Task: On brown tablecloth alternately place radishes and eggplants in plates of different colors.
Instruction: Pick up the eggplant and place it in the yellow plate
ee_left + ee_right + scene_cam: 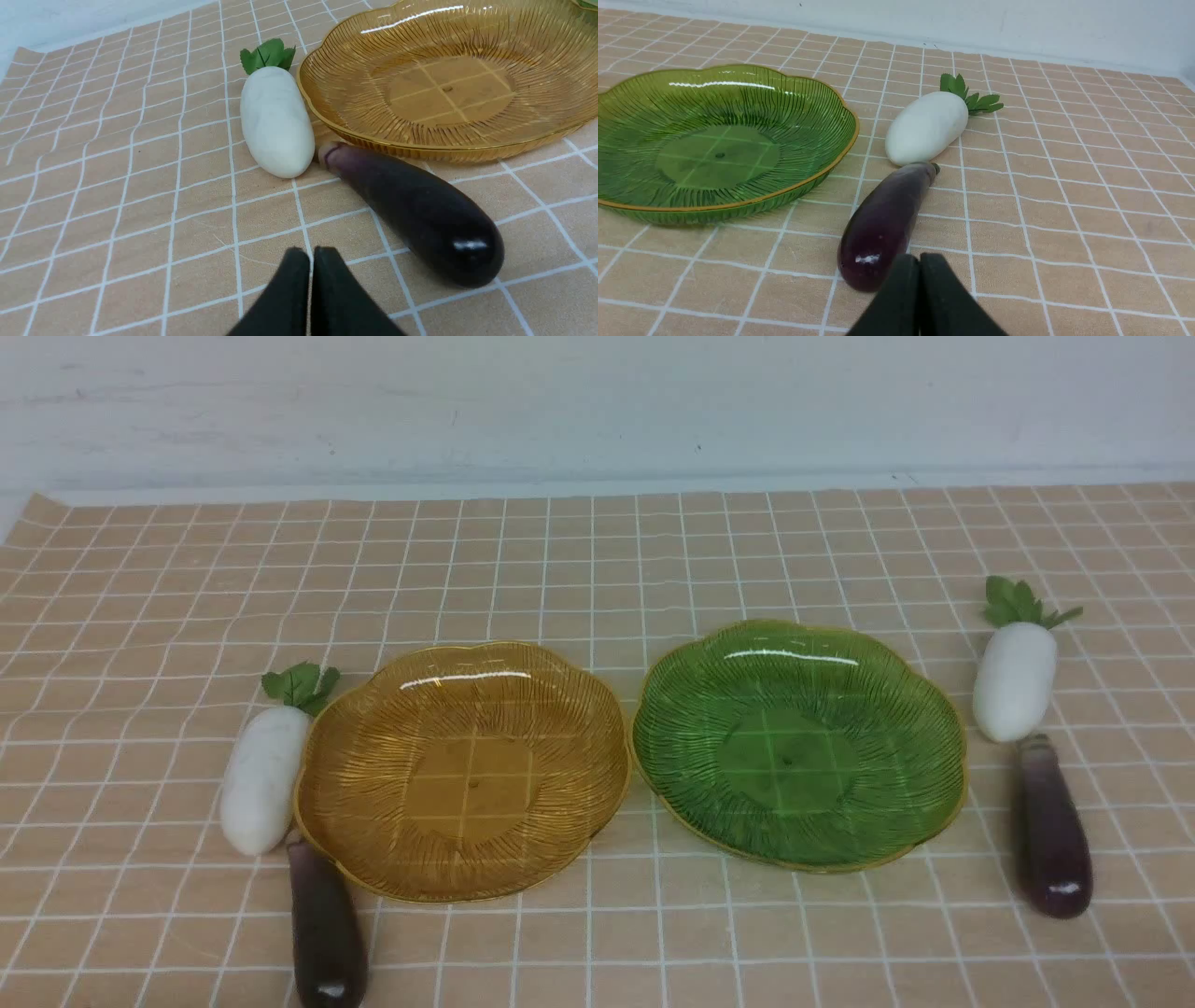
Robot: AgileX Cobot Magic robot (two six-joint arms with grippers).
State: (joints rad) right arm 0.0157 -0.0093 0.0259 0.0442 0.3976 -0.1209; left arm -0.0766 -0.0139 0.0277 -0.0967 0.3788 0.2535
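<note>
On the brown tablecloth [597,569] stand an empty amber plate [464,770] and an empty green plate [798,744], side by side. A white radish [264,777] and a purple eggplant [326,933] lie left of the amber plate. A second radish [1016,677] and eggplant [1053,828] lie right of the green plate. Neither gripper shows in the front view. My left gripper [311,254] is shut and empty, short of the left eggplant [416,212] and radish [276,122]. My right gripper [919,259] is shut and empty, short of the right eggplant [886,221]; the radish [927,127] lies beyond.
A pale wall [597,401] rises behind the cloth's far edge. The cloth's far left corner [42,509] ends near the wall. The amber plate [448,79] fills one side of the left wrist view, the green plate [714,140] one side of the right wrist view.
</note>
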